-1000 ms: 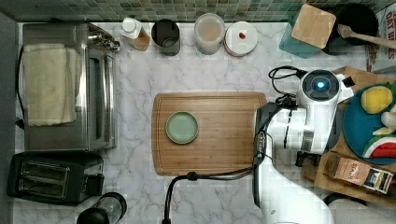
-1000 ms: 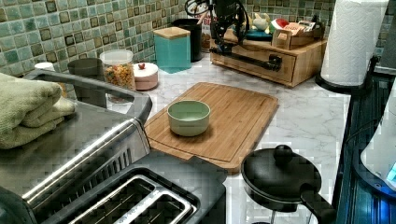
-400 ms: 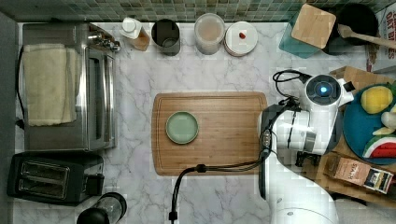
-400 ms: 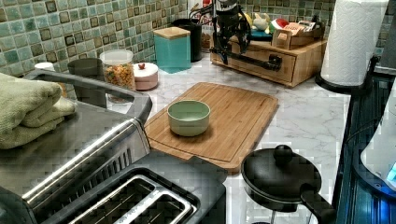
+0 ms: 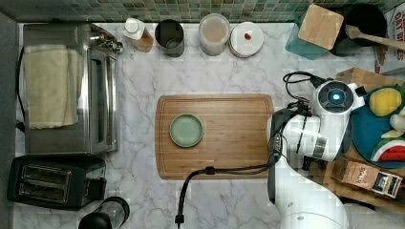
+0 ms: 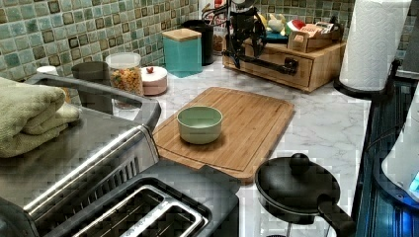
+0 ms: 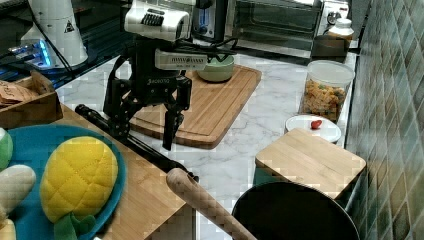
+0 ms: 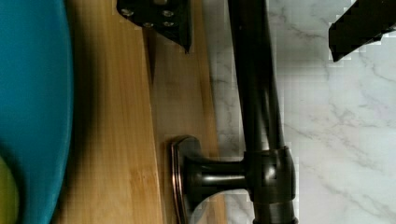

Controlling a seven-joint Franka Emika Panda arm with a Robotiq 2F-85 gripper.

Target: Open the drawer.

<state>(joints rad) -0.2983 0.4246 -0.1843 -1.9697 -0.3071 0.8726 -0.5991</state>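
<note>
The light-brown wooden drawer (image 6: 296, 71) sits in a low box at the counter's far end in the left view, its front flush with the box. Its long black bar handle (image 7: 145, 150) (image 8: 254, 93) runs across the front on a bracket (image 8: 205, 177). My gripper (image 7: 145, 131) (image 8: 261, 23) hangs open over the handle. One finger (image 8: 163, 18) is over the drawer's wood and the other finger (image 8: 359, 23) is over the marble, with the bar between them and clear of both. In the top view the wrist (image 5: 334, 100) covers the gripper.
A blue plate (image 7: 30, 145) of toy fruit and a snack box (image 5: 367, 176) rest on the drawer box. A wooden cutting board (image 5: 239, 138) with a green bowl (image 5: 186, 130) lies beside it. A teal canister (image 5: 315, 31), black pot (image 7: 295, 215) with wooden spoon (image 7: 200, 200), and paper towel roll (image 6: 370, 44) stand nearby.
The arm has shifted slightly toward the top view's right and sunk a little in the left view, closer to the handle. The fingers stay open.
</note>
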